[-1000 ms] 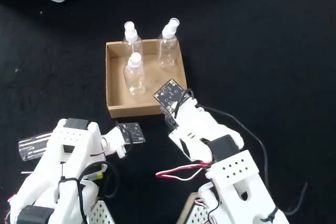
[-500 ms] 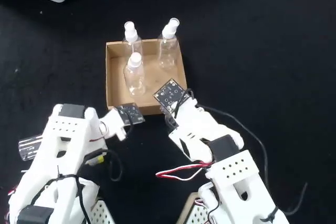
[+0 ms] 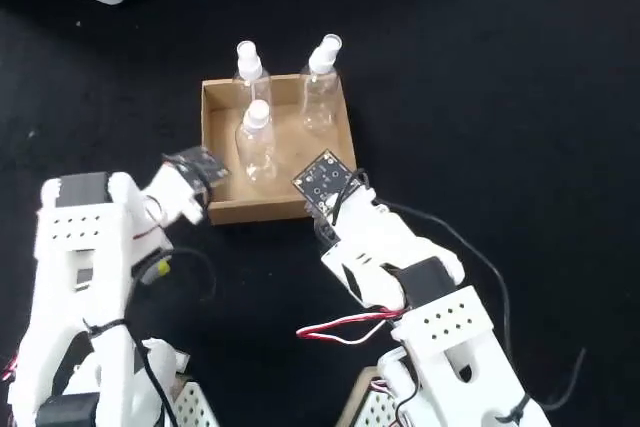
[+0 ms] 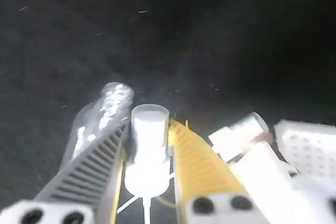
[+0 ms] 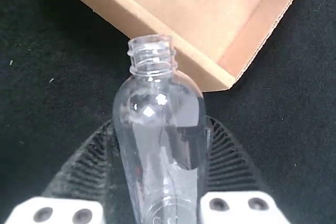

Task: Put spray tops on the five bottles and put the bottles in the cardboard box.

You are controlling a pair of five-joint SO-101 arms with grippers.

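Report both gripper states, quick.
Left gripper: closed on a spray top.
Right gripper: closed on an uncapped bottle.

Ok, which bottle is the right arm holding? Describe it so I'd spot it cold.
Find the cardboard box mid-table. Just off its near corner, the right claw grips a clear bottle. Unlike the three bottles standing in the box, its threaded neck is bare, with no white top.

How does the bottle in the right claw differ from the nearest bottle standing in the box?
The held bottle in the right claw has a bare, open neck; the nearest boxed bottle wears a white spray top. The first is clamped beside the near wall of the box; the second stands free inside it. Both are clear.
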